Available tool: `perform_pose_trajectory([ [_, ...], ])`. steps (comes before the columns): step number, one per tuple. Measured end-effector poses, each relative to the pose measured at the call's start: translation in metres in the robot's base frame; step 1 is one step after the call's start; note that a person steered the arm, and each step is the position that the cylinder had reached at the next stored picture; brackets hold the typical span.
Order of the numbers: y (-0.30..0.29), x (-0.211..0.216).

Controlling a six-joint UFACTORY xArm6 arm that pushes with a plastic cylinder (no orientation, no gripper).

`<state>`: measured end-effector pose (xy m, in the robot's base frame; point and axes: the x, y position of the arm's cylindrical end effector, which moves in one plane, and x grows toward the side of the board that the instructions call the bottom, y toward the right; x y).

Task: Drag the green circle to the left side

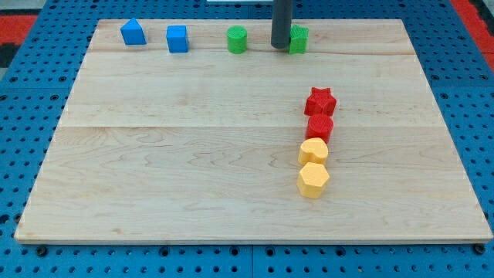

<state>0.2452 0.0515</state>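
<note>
Wooden board [193, 154] sits on a blue pegboard surface [31, 193]. No pincer on this arm, so no wide or narrow state to give; it ends in a dark rod, nothing held.

My tip [280, 46] is down at the board's top edge, a bit right of centre. It sits just beside the left face of a green block [299, 39], touching or nearly so; can't tell which. That block's shape is partly hidden by the rod, looks ridged or star-like, not sure.

The green circle [237, 39], a round cylinder, stands on the top edge near the middle, to the view's left of my tip with a clear gap between them. It is upright, not touched by anything.

Further along the top edge toward the top-left corner: a blue cube-like block [177, 38], then a blue block with a peaked, house-like top [133, 32] nearest the corner. These two are apart from each other and from the green circle.

Right half of the board, mid-height: a column of four touching blocks running toward the bottom edge. Top is a red star [320, 101], under it a red rounded block [319, 127], then a yellow rounded block [313, 150], then a yellow hexagon [313, 180] lowest. The column is well apart from my tip.
</note>
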Motion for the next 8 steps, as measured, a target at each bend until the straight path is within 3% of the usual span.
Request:
perform_pose_trajectory([
  [1, -0.023, -0.015],
  [2, -0.057, -0.002],
  [3, -0.057, 0.023],
  [4, -0.064, 0.075],
  [5, -0.066, 0.087],
  [6, 0.028, 0.075],
  [7, 0.121, 0.024],
  [8, 0.127, -0.035],
])
